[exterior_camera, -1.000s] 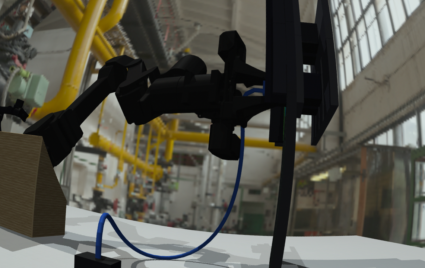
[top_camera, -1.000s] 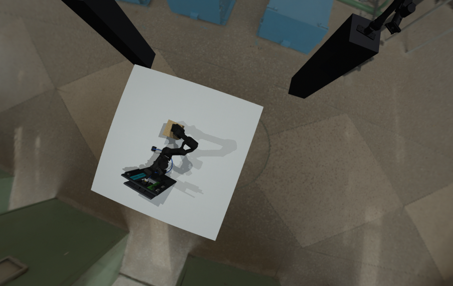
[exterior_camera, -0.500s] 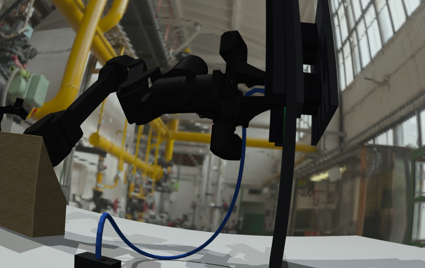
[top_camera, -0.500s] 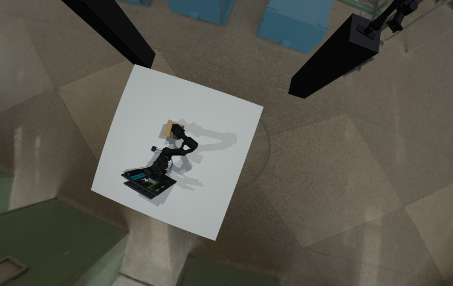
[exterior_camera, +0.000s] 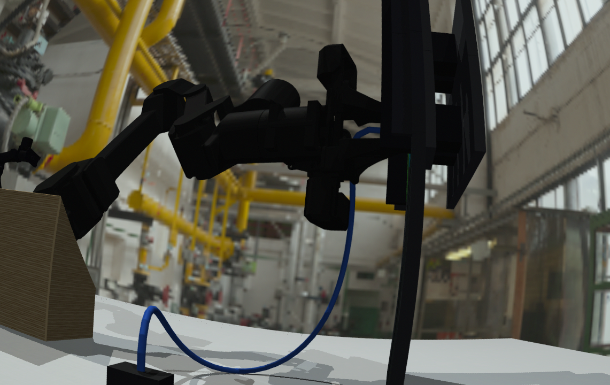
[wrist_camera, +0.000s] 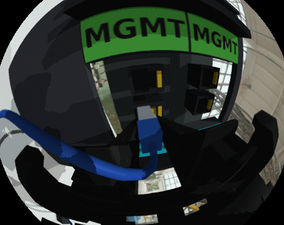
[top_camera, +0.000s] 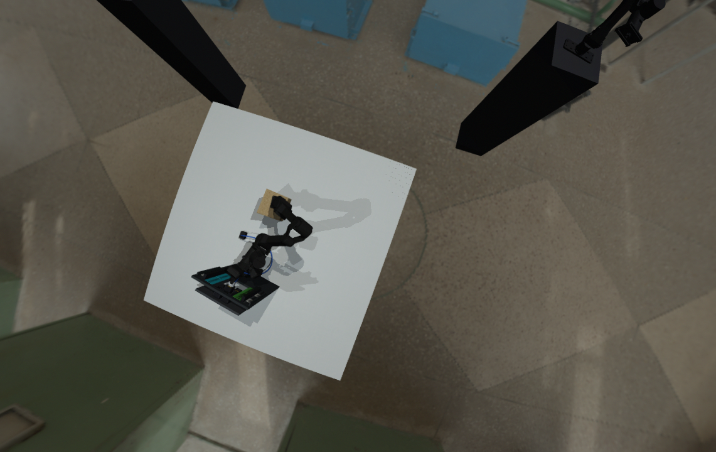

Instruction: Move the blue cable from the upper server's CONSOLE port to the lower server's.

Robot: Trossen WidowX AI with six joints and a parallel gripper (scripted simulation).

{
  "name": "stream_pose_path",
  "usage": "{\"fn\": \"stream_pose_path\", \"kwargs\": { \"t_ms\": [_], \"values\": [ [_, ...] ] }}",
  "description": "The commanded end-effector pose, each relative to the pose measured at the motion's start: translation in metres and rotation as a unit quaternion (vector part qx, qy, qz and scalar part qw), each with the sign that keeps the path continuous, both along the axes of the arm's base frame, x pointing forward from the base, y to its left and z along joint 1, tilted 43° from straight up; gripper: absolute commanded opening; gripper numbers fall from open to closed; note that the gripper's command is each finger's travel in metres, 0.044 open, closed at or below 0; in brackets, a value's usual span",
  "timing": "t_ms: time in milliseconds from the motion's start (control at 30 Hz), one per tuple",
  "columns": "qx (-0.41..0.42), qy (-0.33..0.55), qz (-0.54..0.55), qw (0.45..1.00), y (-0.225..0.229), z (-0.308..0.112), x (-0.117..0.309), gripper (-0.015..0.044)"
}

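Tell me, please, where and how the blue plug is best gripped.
I would pinch the plug by the flat, parallel sides of its blue body, coming from the cable side, as the gripper does now. Its grey tip points toward the ports, so that end should stay free, and the cable bends off to one side, leaving both faces open to the fingers.

From above, I see a long black pillar (top_camera: 181, 50) by one corner of my white tabletop (top_camera: 326, 151) (exterior_camera: 503, 356), and another black pillar (top_camera: 518, 98) standing apart from it. Beyond them, a blue cabinet (top_camera: 467, 36) rests on the speckled floor (top_camera: 562, 280). Dull green casing (top_camera: 96, 365) fills the lower left. From the side, I see a thick yellow pipe (exterior_camera: 113, 91) near a pale green box (exterior_camera: 52, 129), with tall paned windows (exterior_camera: 532, 52) at upper right.
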State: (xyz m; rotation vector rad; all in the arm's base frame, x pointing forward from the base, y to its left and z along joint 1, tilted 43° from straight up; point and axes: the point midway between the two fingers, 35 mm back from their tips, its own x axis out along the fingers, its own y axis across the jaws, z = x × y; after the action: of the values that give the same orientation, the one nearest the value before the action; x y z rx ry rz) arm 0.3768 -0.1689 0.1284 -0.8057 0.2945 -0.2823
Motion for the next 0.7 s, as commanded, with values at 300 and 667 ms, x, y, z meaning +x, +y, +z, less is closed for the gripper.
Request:
{"fn": "stream_pose_path", "kwargs": {
  "t_ms": [300,667],
  "values": [
    [0.001,-0.006,-0.005,1.0,-0.0022,0.0027,0.0028,0.0],
    [0.001,-0.006,-0.005,1.0,-0.0026,0.0027,0.0044,0.0]
  ]
}}
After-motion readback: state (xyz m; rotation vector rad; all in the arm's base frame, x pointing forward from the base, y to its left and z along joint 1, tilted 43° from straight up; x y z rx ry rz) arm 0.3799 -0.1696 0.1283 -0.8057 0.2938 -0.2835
